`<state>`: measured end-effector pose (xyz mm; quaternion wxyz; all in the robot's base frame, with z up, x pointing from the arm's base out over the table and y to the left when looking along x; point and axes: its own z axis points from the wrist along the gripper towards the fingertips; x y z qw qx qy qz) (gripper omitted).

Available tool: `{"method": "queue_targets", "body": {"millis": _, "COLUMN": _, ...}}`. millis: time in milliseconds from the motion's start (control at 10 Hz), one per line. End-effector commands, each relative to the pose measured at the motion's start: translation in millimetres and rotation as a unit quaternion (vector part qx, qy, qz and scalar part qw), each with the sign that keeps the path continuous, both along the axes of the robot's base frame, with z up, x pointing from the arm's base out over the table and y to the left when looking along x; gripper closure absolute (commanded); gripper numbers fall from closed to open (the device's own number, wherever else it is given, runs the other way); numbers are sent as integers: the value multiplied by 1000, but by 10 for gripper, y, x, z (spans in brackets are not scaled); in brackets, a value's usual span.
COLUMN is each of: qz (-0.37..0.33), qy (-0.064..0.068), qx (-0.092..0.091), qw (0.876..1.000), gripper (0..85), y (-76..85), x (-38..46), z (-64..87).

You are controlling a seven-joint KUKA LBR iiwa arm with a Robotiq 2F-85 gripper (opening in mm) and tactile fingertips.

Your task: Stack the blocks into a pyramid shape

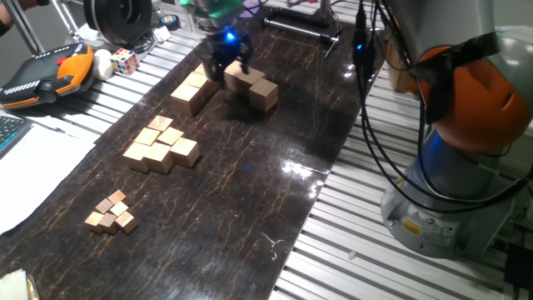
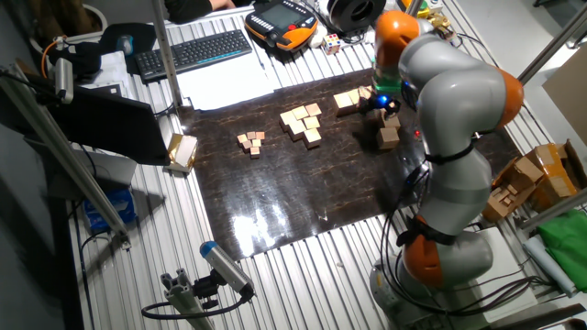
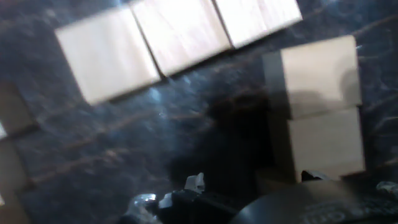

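The gripper [image 1: 227,60] beside the two-block base [image 1: 254,86] is open; we advise squaring each cube flush before release.

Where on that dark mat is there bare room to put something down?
The near right half of the dark mat is bare, from the medium cubes to its right edge. It is crowded at the far end, where the gripper hangs over the large blocks.
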<state>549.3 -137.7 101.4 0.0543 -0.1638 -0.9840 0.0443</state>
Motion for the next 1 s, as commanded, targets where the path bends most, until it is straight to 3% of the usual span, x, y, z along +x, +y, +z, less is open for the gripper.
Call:
{"method": "queue_targets", "body": {"millis": 0, "qz": 0, "qy": 4, "qx": 3, "qw": 1000, "gripper": 77, "y": -37, "x": -42, "z": -4}}
{"method": "queue_targets", "body": {"millis": 200, "qz": 3, "qy": 4, "qx": 0, "qw": 1000, "gripper": 73, "y": -117, "x": -142, "z": -24}}
{"method": "queue_targets", "body": {"millis": 300, "qz": 7, "qy": 0, "qx": -10, "qw": 1000, "gripper": 73, "y": -128, "x": -175, "z": -40}}
{"method": "queue_targets", "body": {"millis": 600, "qz": 18, "qy": -4, "qx": -20, "qw": 1000, "gripper": 67, "y": -215, "x": -218, "z": -109}}
{"method": "queue_targets", "body": {"millis": 900, "qz": 18, "qy": -5, "qx": -18, "qw": 1000, "gripper": 70, "y": -273, "x": -265, "z": -177}}
